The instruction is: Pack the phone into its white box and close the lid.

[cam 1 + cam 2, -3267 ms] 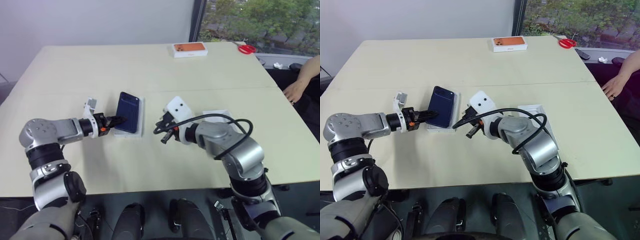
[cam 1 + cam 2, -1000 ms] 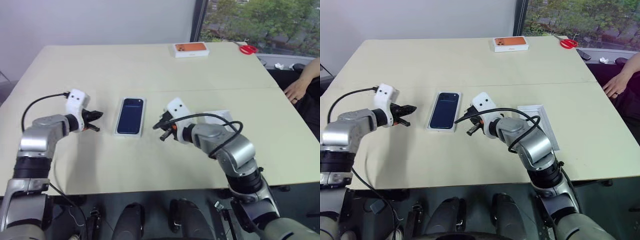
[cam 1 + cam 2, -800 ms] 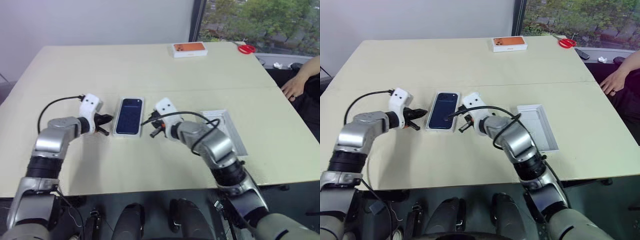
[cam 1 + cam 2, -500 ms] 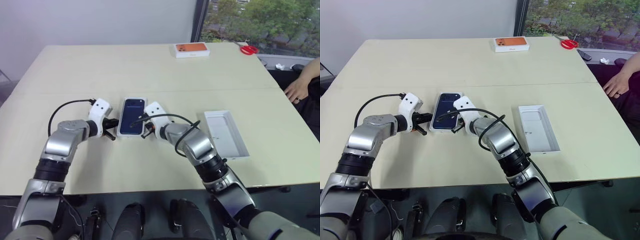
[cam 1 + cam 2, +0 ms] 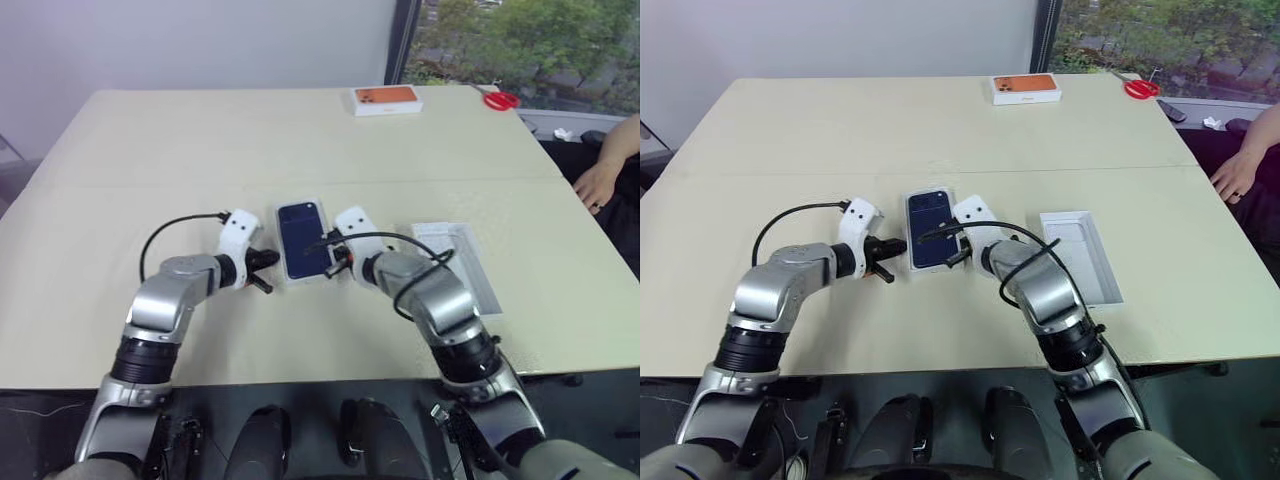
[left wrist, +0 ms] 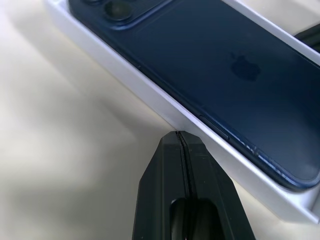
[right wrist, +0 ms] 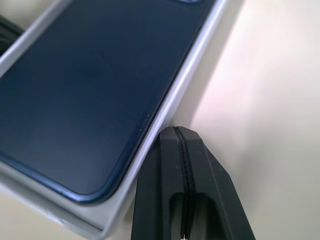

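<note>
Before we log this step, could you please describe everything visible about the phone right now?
The phone is a slim, dark navy-blue smartphone with a glossy back and rounded corners. It lies flat, back up, in the white box on the table, its camera cluster at the end away from the robot and a faint logo on the back. The white rim frames it all round. The left gripper and the right gripper, both shut, sit at the box's two long sides; neither touches the phone.

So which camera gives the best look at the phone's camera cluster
The left wrist view: the phone lies close up in the white box, its lenses dark circles in one corner. The right wrist view has the phone's plain back, the cluster barely entering at the frame's edge. Both head views show the whole phone, the cluster a small patch.
</note>
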{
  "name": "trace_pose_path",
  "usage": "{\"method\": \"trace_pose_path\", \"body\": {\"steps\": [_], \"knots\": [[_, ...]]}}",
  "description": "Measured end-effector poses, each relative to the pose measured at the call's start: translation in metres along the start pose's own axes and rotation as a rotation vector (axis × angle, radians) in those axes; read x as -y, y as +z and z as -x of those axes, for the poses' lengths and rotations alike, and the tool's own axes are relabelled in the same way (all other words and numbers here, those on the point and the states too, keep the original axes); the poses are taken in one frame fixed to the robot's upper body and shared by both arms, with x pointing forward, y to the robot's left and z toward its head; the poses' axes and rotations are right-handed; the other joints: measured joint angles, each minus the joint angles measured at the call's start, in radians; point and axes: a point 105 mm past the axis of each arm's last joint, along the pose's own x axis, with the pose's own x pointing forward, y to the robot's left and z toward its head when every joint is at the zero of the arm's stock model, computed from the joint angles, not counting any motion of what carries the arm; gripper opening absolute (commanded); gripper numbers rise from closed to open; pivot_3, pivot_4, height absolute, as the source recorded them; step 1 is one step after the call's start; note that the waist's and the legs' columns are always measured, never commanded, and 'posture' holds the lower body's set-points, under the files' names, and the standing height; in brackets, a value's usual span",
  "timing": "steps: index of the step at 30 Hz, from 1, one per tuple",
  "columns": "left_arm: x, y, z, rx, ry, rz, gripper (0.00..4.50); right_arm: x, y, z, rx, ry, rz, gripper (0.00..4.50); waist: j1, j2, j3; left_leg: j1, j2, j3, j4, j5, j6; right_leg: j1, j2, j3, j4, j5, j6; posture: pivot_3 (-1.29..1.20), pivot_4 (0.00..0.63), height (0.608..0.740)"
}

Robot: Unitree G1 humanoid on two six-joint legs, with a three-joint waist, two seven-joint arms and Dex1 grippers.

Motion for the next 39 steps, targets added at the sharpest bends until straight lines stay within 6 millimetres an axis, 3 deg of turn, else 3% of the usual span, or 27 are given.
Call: {"method": "trace_pose_path", "body": {"steps": [8, 17, 25, 39], "knots": [[0.043, 0.002, -0.017, -0.077, -0.159, -0.049, 0.03, 0.016, -0.026, 0.045, -0.090, -0.014, -0.004, 0.00, -0.003, 0.000, 0.000, 0.002, 0.000, -0.001, 0.000, 0.000, 0.000, 0.002, 0.001, -0.001, 0.000, -0.001, 0.000, 0.00, 0.150, 0.740], [0.081, -0.005, -0.023, -0.150, -0.348, -0.021, 0.03, 0.036, -0.029, 0.063, -0.105, -0.088, 0.001, 0.00, -0.001, 0.000, 0.000, 0.003, 0.000, -0.001, 0.000, 0.000, 0.001, 0.003, 0.001, -0.001, -0.002, -0.001, 0.001, 0.00, 0.150, 0.740], [0.091, -0.005, -0.027, -0.153, -0.386, -0.021, 0.03, 0.039, -0.058, 0.071, -0.220, -0.093, 0.024, 0.00, -0.002, 0.000, 0.000, 0.003, 0.000, -0.002, 0.000, -0.001, 0.001, 0.004, 0.001, -0.001, -0.003, -0.001, 0.001, 0.00, 0.150, 0.740], [0.088, 0.003, -0.029, -0.135, -0.381, -0.009, 0.03, 0.042, -0.060, 0.074, -0.233, -0.094, 0.039, 0.00, -0.002, 0.000, 0.000, 0.003, 0.000, -0.002, 0.000, -0.001, 0.001, 0.005, 0.001, -0.002, -0.003, -0.001, 0.001, 0.00, 0.150, 0.740]]}}
